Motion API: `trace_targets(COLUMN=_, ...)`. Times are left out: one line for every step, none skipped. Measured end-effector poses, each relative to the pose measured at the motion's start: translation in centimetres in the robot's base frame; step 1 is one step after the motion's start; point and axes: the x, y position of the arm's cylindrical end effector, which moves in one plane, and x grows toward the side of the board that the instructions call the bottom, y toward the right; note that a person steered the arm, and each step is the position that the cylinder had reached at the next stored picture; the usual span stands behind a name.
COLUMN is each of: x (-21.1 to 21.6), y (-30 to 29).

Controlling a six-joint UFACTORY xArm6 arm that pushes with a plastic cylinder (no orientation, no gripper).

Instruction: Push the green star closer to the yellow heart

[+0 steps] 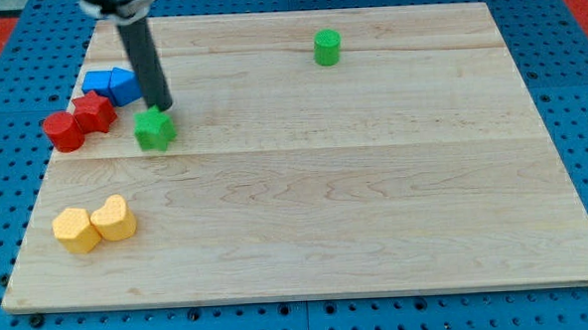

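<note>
The green star (pixel 154 129) lies on the wooden board at the view's upper left. My tip (pixel 160 108) stands right at the star's top edge, touching or nearly touching it. The yellow heart (pixel 113 218) lies at the view's lower left, well below the star. A yellow hexagon (pixel 75 230) sits against the heart's left side.
A red star (pixel 93 112) and a red cylinder (pixel 64 131) lie left of the green star. Two blue blocks (pixel 111 85) lie above them near the board's left edge. A green cylinder (pixel 327 46) stands at the view's top centre. The board (pixel 375 201) rests on blue pegboard.
</note>
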Motion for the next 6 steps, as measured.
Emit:
trace_targets(x=4.2, y=-2.4)
trace_targets(x=3.3, y=0.4)
trace_targets(x=4.1, y=1.5)
trace_targets(x=5.1, y=-4.0)
trace_targets(x=8.1, y=-5.5)
trace_targets(x=5.7, y=-3.0)
